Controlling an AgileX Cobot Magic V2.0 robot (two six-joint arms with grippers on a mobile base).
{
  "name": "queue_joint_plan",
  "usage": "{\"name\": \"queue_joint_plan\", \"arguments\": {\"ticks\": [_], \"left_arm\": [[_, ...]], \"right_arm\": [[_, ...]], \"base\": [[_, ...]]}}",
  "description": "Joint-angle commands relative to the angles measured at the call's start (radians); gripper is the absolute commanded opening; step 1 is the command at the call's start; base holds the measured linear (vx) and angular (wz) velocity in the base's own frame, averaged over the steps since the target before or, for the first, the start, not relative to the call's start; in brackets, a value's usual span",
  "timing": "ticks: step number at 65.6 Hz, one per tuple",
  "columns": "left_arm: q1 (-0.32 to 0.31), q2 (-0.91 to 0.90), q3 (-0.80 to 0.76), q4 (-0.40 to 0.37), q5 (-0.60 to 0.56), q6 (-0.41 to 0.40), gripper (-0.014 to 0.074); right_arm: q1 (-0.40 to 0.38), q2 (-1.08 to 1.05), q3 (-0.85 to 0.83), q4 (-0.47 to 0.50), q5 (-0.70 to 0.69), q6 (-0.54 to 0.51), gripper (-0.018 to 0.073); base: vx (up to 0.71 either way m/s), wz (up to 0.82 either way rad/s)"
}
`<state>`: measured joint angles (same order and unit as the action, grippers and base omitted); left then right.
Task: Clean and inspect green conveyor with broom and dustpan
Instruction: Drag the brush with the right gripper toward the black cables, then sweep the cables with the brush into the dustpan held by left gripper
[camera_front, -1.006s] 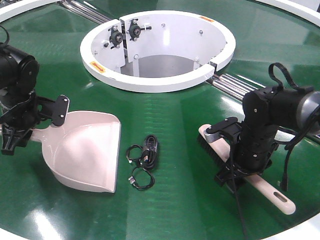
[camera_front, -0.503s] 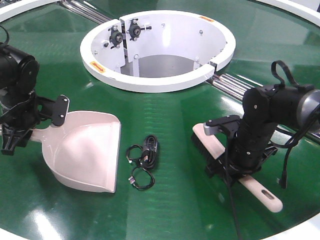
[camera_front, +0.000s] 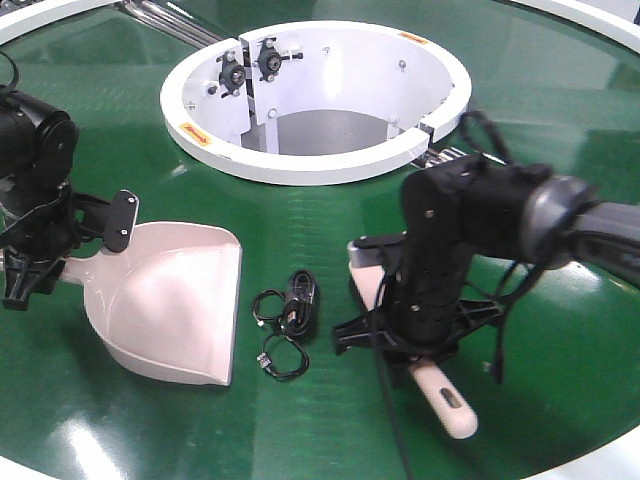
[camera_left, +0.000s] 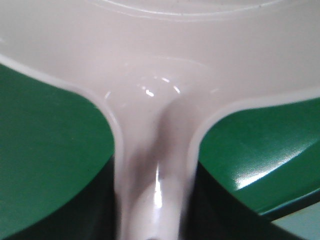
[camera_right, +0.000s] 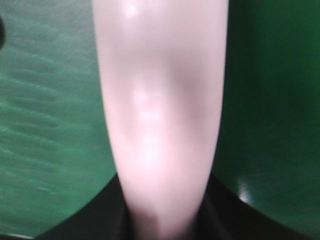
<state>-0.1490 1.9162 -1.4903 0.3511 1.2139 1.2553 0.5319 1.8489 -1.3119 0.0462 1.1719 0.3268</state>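
Observation:
The green conveyor (camera_front: 330, 215) fills the front view. The pale pink dustpan (camera_front: 170, 300) lies flat on it at the left, mouth facing right. My left gripper (camera_front: 40, 262) is shut on its handle, which fills the left wrist view (camera_left: 152, 165). The pale pink broom (camera_front: 445, 398) lies low on the belt right of centre, handle end pointing to the front right and head (camera_front: 362, 262) toward the dustpan. My right gripper (camera_front: 410, 335) is shut on its middle, and the handle fills the right wrist view (camera_right: 160, 100). The bristles are hidden.
A tangled black cable (camera_front: 288, 320) lies on the belt between the dustpan's mouth and the broom head. The white centre hub (camera_front: 440, 120) stands behind, with metal rollers (camera_front: 470, 165) at its right. The belt's white rim (camera_front: 600, 455) runs along the front right.
My right arm has swept left with the broom, from the right edge toward the cable and dustpan. The broom handle swung round. The left arm and dustpan have not moved.

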Motion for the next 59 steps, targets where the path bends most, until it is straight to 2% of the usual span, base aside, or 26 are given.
{"name": "queue_joint_plan", "arguments": {"ticks": [1, 14, 23, 33, 44, 59], "left_arm": [[-0.005, -0.058, -0.030, 0.018, 0.012, -0.012, -0.0007], [-0.005, -0.058, -0.030, 0.018, 0.012, -0.012, -0.0007], [-0.005, -0.058, -0.030, 0.018, 0.012, -0.012, -0.0007], [-0.005, -0.058, -0.030, 0.018, 0.012, -0.012, -0.0007], [-0.005, -0.058, -0.030, 0.018, 0.012, -0.012, -0.0007], [-0.005, -0.058, -0.030, 0.018, 0.012, -0.012, -0.0007]], "right_arm": [[0.035, 0.004, -0.063, -0.008, 0.072, 0.072, -0.0004], [0.091, 0.079, -0.142, -0.006, 0.120, 0.181, -0.0004], [0.112, 0.124, -0.203, 0.062, 0.120, 0.215, -0.0004], [0.131, 0.174, -0.280, 0.147, 0.120, 0.220, -0.0004], [0.154, 0.247, -0.384, 0.197, 0.120, 0.210, -0.0004], [0.171, 0.377, -0.619, 0.310, 0.120, 0.163, -0.0003]], "base": [[0.00, 0.00], [0.00, 0.00], [0.00, 0.00], [0.00, 0.00], [0.00, 0.00], [0.00, 0.00]]}}
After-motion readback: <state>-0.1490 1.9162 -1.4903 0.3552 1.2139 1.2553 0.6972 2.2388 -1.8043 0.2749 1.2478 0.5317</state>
